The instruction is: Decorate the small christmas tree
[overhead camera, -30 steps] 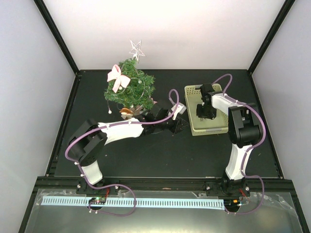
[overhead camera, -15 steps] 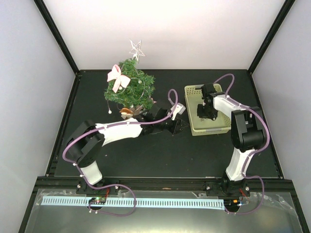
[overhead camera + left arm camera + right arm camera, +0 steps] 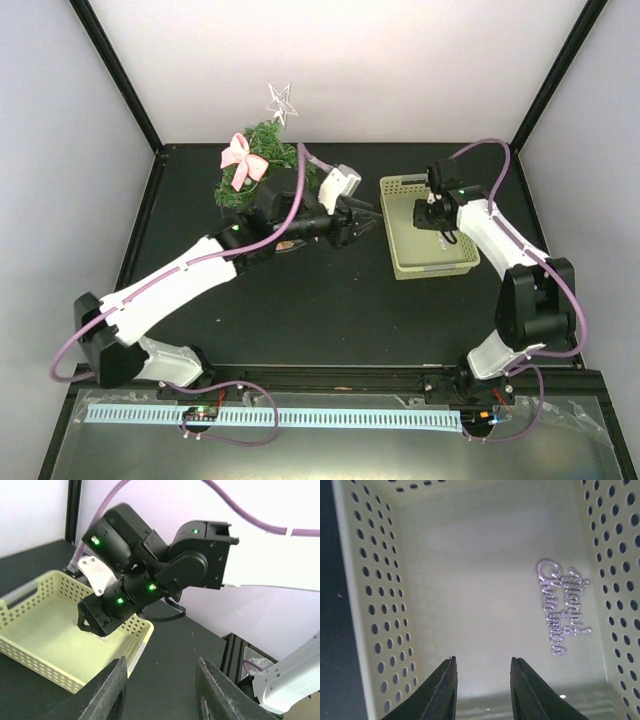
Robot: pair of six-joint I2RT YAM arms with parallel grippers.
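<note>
Inside the pale green basket (image 3: 430, 270) lies one silver "Merry Christmas" sign (image 3: 565, 607), seemingly the last piece left to hang. The right pincer (image 3: 482, 690) hangs above the basket floor, open and empty. The left pincer (image 3: 162, 692) is high above the worktop, to the left of the basket, open and empty too. Farther back, well to the left of the basket, the small christmas tree (image 3: 265, 138) already wears a pink bow (image 3: 238, 157) and a silver star (image 3: 281, 101), so the decorating looks nearly done. The worktop (image 3: 300, 310) is matte black, and plain white walls (image 3: 380, 60) stand behind.
</note>
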